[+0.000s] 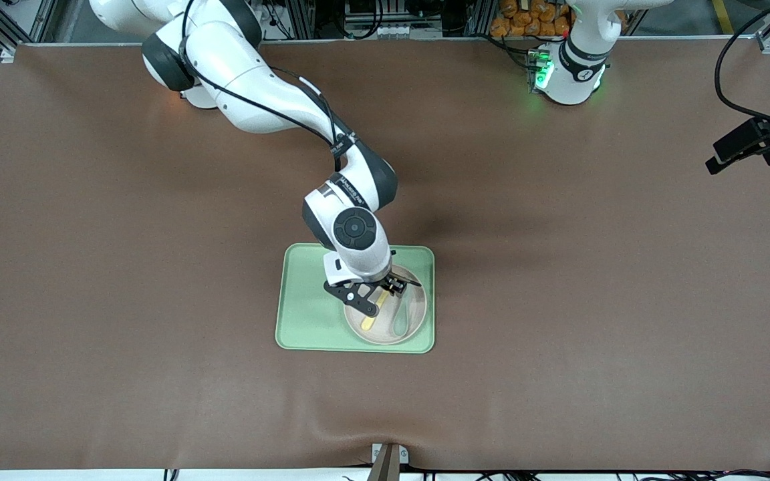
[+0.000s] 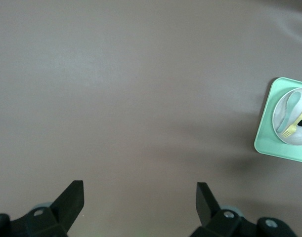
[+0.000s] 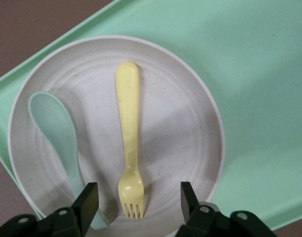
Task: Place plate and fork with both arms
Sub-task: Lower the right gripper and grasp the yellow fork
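Observation:
The off-white plate [image 1: 418,322] [image 3: 180,123] lies on a light-green tray [image 1: 305,300] in the middle of the table. On the plate lie the pale-yellow fork [image 1: 369,319] [image 3: 128,123] and a grey-green spoon [image 3: 54,128]. My right gripper [image 1: 379,292] [image 3: 138,192] hangs low over the plate. It is open, with one finger on each side of the fork's tine end and a gap between each finger and the fork. My left gripper [image 2: 140,192] waits open over bare table toward the left arm's end. From there the plate [image 2: 301,101] and the fork [image 2: 290,130] show far off.
The tray [image 3: 254,74] has bare green floor beside the plate, toward the right arm's end. The spoon [image 1: 402,314] lies close alongside the fork. Brown mat covers the table all round the tray. The left arm's green-lit base [image 1: 569,67] stands at the table's robot edge.

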